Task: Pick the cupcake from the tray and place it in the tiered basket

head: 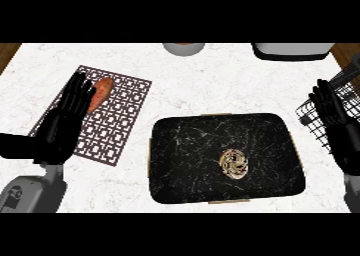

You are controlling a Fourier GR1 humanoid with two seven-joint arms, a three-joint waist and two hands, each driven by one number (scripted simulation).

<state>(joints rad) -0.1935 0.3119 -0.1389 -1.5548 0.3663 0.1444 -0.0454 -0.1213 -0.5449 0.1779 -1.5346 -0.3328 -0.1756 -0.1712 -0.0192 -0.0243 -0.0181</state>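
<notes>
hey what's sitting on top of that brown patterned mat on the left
An orange sweet potato lies on the patterned mat. The open left hand hangs over the mat, covering part of the mat and the sweet potato's left edge.

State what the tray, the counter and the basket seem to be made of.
Tray: dark stone or marbled slate, going by its pale veins on black, matte.
Counter: white marble-like stone, faint grey mottling.
Basket: thin black wire, seen as an open grid; likely metal.
</notes>
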